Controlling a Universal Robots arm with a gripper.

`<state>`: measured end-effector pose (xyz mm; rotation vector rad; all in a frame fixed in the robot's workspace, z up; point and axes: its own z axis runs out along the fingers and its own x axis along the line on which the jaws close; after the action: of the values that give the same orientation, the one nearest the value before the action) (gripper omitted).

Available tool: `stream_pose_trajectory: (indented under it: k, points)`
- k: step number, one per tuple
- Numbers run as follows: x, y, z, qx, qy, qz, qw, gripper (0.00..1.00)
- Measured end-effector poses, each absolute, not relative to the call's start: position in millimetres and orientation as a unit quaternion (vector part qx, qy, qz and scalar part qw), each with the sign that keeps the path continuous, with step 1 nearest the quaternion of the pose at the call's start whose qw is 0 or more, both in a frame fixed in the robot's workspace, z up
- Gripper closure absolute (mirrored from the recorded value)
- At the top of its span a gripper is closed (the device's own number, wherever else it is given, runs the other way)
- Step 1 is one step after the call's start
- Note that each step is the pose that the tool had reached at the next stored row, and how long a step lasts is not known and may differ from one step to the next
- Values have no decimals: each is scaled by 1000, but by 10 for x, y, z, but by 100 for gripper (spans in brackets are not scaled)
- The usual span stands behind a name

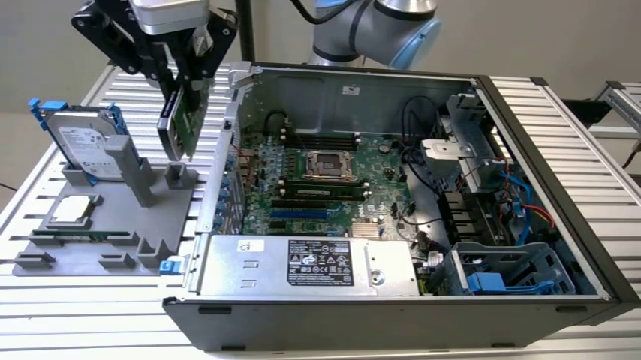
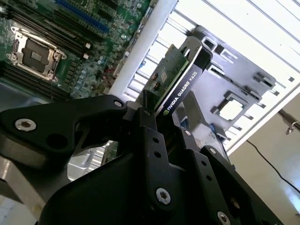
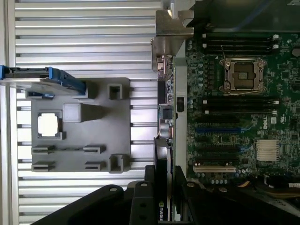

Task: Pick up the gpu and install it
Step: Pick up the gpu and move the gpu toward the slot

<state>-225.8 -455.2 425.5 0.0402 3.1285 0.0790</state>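
The gpu (image 1: 179, 114) is held upright in the air by the claw (image 1: 182, 75), whose fingers (image 2: 146, 125) are clamped on the card's upper end. In the exterior view the card is seen above the side of a gray holder (image 1: 110, 225) that faces the open computer case (image 1: 401, 309), just beside the case's wall. Its lower end is just above one of the holder's posts; whether the two touch cannot be told there. In the second wrist view the gpu (image 2: 176, 79) is seen with its green board on one face and its black shroud on the other. In the first wrist view it is seen edge-on (image 3: 163, 154), lined up with the gap between the holder (image 3: 103, 136) and the case wall.

The holder lies on the slatted table (image 1: 70, 315) near the edge at the exterior view's left. A silver hard drive (image 1: 85, 142) with blue rails is stood on edge at the holder's far corner, and a small square processor chip (image 1: 72, 211) is seated flat near it. The case takes up the table's middle and the exterior view's right, with its motherboard (image 1: 341, 202) and processor socket (image 1: 325, 164) exposed.
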Motion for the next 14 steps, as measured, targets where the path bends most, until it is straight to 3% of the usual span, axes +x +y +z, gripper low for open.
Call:
stream_pose_trajectory:
  k: [14]
  points:
    - [-1987, -4552, 4254, 13, 1000, 25, 6, 100]
